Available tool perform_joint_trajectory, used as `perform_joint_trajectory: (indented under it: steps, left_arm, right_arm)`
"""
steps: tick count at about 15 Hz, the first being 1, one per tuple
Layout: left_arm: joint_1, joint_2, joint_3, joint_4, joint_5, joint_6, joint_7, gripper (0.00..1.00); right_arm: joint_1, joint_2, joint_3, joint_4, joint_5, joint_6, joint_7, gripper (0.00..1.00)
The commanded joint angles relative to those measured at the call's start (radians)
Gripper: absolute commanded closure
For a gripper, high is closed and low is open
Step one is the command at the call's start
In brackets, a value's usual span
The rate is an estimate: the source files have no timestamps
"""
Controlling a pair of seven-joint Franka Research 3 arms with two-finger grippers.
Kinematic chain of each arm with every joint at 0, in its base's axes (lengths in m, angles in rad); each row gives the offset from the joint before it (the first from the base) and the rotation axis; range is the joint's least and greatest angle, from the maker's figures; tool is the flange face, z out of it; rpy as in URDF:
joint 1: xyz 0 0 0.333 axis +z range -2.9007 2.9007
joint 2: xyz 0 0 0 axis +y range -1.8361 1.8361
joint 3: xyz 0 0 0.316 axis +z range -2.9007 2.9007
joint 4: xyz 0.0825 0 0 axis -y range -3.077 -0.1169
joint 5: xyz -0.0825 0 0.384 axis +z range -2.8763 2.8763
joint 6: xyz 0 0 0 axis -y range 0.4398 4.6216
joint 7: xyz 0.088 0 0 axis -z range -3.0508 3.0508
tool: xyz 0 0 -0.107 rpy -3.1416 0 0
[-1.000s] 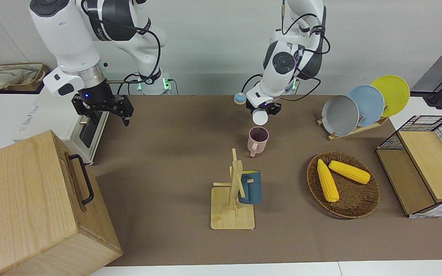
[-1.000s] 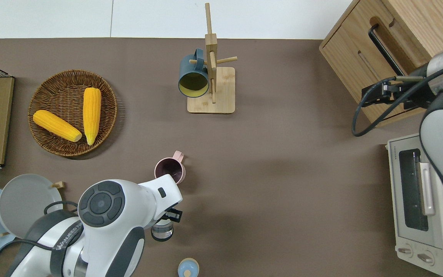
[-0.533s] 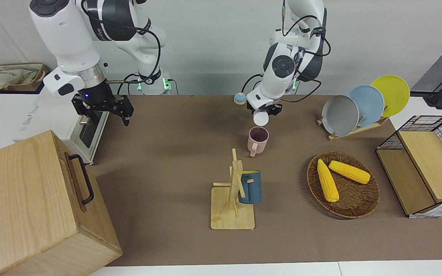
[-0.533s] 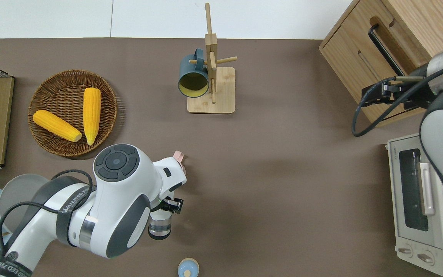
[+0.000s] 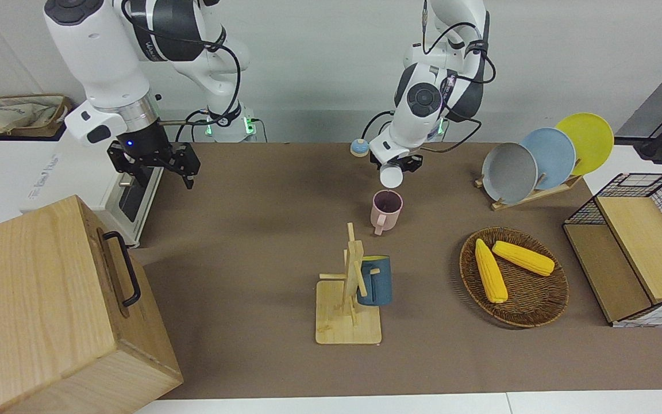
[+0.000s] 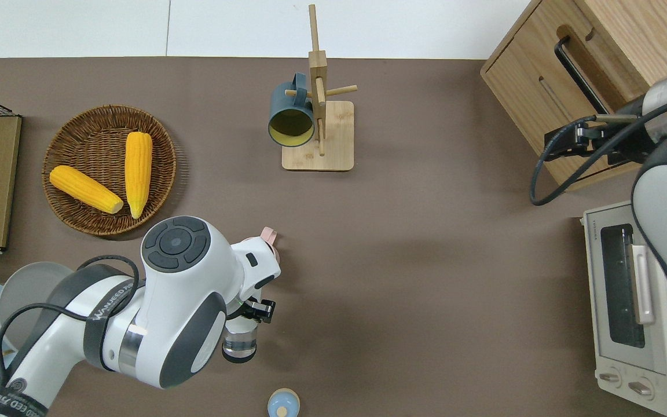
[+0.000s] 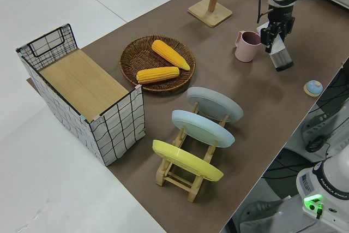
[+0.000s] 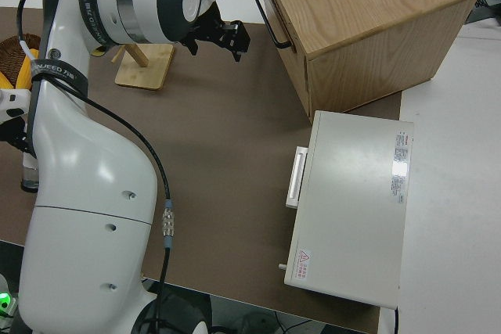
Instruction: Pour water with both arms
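My left gripper (image 5: 395, 163) is shut on a clear bottle (image 5: 391, 176) and holds it tilted in the air. In the overhead view the left gripper (image 6: 250, 313) and the bottle (image 6: 240, 343) are over the mat between a pink mug (image 5: 387, 210) and a small blue lid (image 6: 283, 403). The left arm hides most of the mug there; only its handle (image 6: 269, 235) shows. The left side view shows the bottle (image 7: 281, 58) hanging beside the mug (image 7: 248, 46). My right arm is parked, its gripper (image 5: 156, 164) open and empty.
A wooden mug tree (image 5: 349, 299) with a dark blue mug (image 5: 375, 280) stands mid-table. A wicker basket (image 5: 538, 310) holds two corn cobs. A plate rack (image 5: 529, 198), a wire crate (image 5: 630, 253), a wooden box (image 5: 49, 310) and a white toaster oven (image 6: 634, 301) line the table's ends.
The left arm's wrist swung out over the pink mug, which it now mostly hides in the overhead view. The bottle shifted only slightly. The right arm has not moved.
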Motion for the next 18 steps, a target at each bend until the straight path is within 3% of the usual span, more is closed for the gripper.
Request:
perform_joint_trajectory:
  steps: [1, 18]
  left_arm:
    - [0.004, -0.006, 0.003, 0.05, 0.018, -0.078, -0.031, 1.0]
    - [0.01, -0.014, 0.003, 0.083, 0.018, -0.121, -0.092, 1.0]
  right_arm:
    - [-0.02, -0.021, 0.018, -0.023, -0.004, 0.003, -0.017, 0.005]
    - [-0.02, -0.021, 0.018, -0.023, -0.004, 0.003, -0.017, 0.005]
